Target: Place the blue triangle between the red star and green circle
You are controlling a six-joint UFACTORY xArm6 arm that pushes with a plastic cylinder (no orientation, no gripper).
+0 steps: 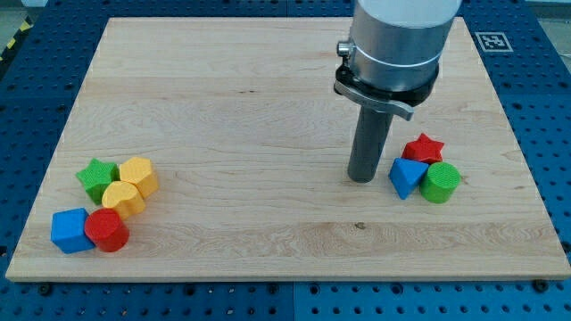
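**Blue wedge crowded against its two neighbours**

Blue triangle sits at the view's right, touching the red star above it and the green circle to its right. The three form a tight cluster, so the triangle lies beside the pair and not in the gap between them; star and circle themselves seem to touch, leaving no lane for it.

We carry no fingers at all, only a dark rod, so there is nothing to spread or pinch. Our tip rests on the desk just to the view's left of the triangle, close but, as far as we can tell, not quite in contact. That position makes sense for a shove toward the view's right, which we judge would wedge the triangle into the seam and part the other two.

Far off at the view's lower left, a green star, two yellow blocks, a blue cube and a red cylinder huddle together, well clear of our work.
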